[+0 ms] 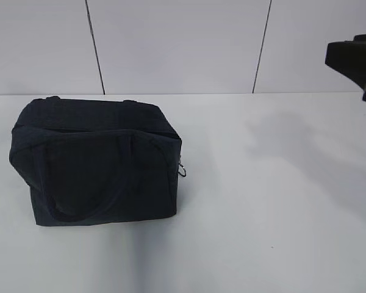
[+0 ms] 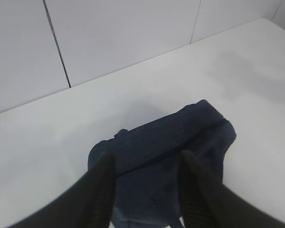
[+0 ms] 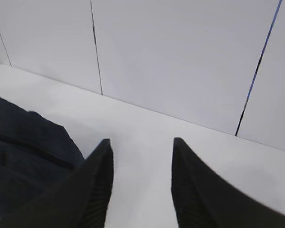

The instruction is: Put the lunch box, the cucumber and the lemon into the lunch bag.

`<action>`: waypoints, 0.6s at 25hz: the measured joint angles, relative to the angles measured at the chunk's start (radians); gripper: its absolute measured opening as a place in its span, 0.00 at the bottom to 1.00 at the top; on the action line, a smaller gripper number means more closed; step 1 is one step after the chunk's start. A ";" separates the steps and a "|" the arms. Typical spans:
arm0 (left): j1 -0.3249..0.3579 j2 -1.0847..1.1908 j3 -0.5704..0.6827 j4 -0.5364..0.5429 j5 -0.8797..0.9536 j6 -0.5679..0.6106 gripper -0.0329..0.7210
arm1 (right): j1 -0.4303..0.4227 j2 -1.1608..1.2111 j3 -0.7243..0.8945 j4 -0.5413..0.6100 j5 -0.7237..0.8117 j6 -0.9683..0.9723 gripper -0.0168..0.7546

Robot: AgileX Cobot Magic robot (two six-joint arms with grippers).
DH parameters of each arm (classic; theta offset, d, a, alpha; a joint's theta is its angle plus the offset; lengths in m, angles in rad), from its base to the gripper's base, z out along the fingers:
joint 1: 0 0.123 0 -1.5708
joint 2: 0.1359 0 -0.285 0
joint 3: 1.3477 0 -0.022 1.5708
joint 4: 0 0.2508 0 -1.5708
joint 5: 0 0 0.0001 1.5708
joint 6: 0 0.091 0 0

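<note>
From my seat the lunch bag (image 1: 97,162) sits on the left half of the white table (image 1: 280,201), zipper open along its top, metal ring pull (image 1: 182,170) hanging at its right end. I see no lunch box, cucumber or lemon in any view. My left gripper (image 2: 147,164) hangs above the bag, fingers apart and empty; my right gripper (image 3: 141,149) is over bare table to the bag's right, also spread and empty. I judge the fabric soft and saggy, so I'd hook the rim while 1 gripper pins the bag.
</note>
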 joint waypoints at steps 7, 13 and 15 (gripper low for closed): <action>0.004 -0.156 0.022 0.031 0.084 -0.078 0.47 | 0.000 -0.128 0.107 -0.133 0.111 0.259 0.43; -0.009 -0.307 0.145 0.101 0.110 -0.137 0.47 | 0.000 -0.231 0.145 -0.618 0.279 0.708 0.43; -0.020 -0.362 0.184 0.114 0.110 -0.153 0.47 | 0.000 -0.262 0.135 -0.807 0.354 0.868 0.43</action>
